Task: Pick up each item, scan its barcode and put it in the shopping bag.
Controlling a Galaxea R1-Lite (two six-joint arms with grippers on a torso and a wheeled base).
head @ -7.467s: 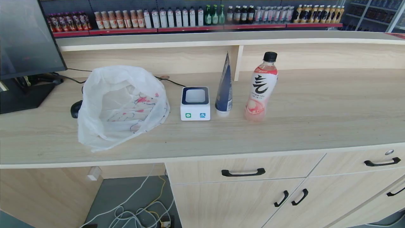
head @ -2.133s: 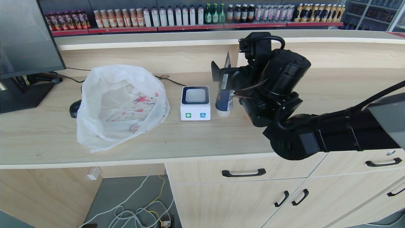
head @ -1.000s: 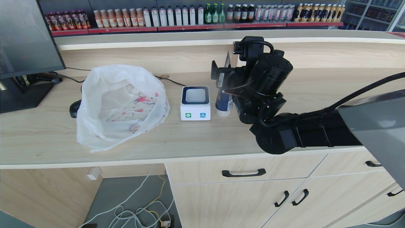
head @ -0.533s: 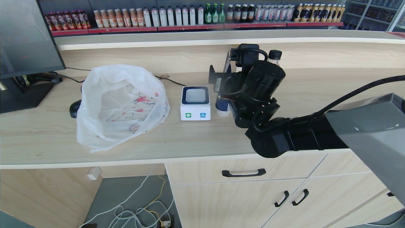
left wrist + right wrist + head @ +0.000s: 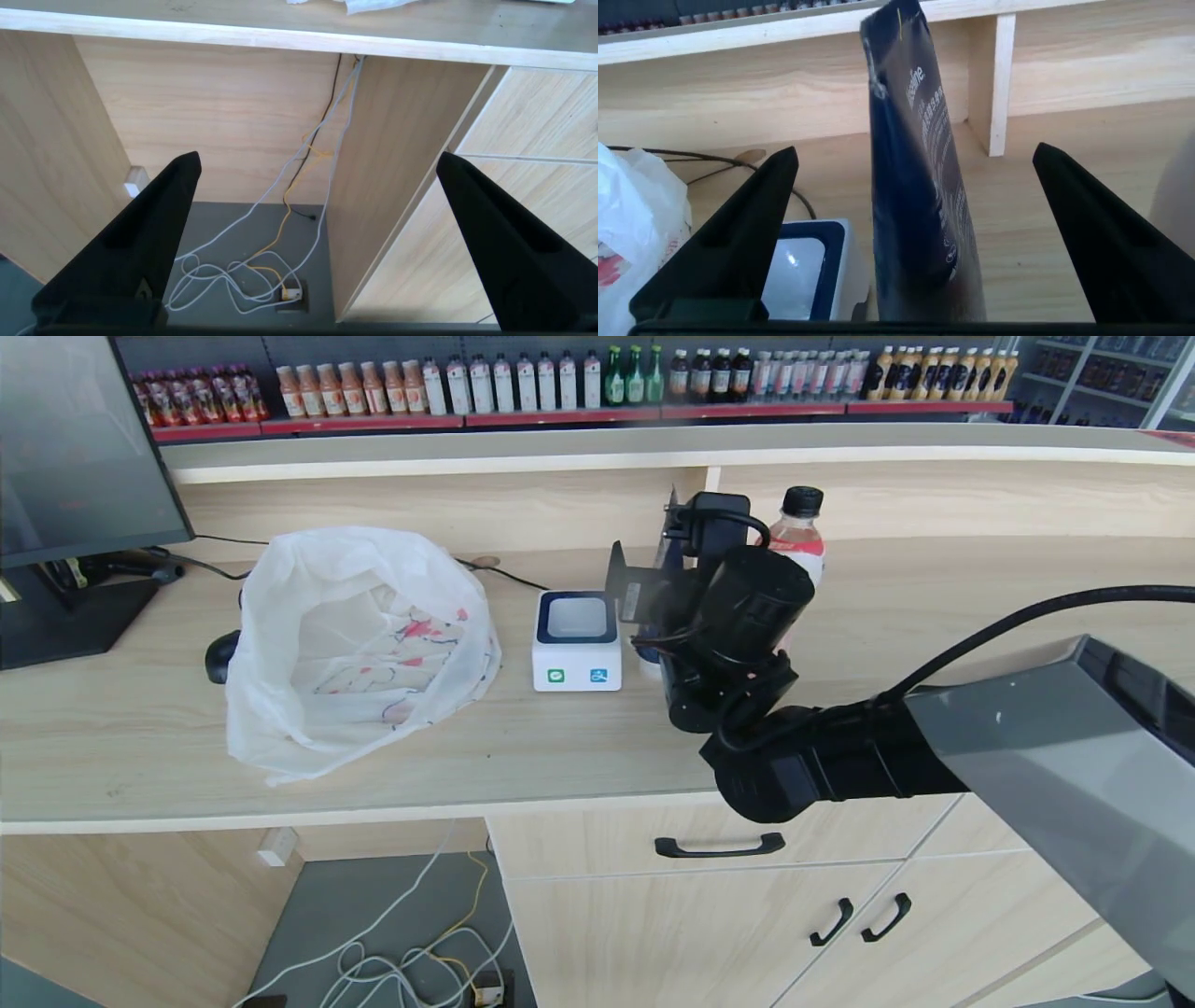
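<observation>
**Right tool spread about the blue tube; no grip taken**

The shopping bag point(image 5: 359, 644) lies open-mouthed on the counter point(image 5: 140, 747), at 9 o'clock of the barcode scanner point(image 5: 576, 639). This is judged deliberate, so that a scanned item has a short path into the bag. The blue tube point(image 5: 920, 187) stands upright on its cap just beside the scanner, at its 3 o'clock. The pink drink bottle point(image 5: 798, 537) stands at 3 o'clock of the tube. Both items are on the counter, neither one bagged.

The right tool point(image 5: 915, 154) is released, with one finger on either side of the tube and both apart from it. A level approach suits a tall, narrow body, and closing is judged to be the next step.

The left tool point(image 5: 318, 159) is released and holds nothing. It hangs low before the counter front, facing the cables point(image 5: 271, 252) on the floor.

In the head view the right arm covers most of the tube. The right wrist view supplies the clearance at each finger.
</observation>
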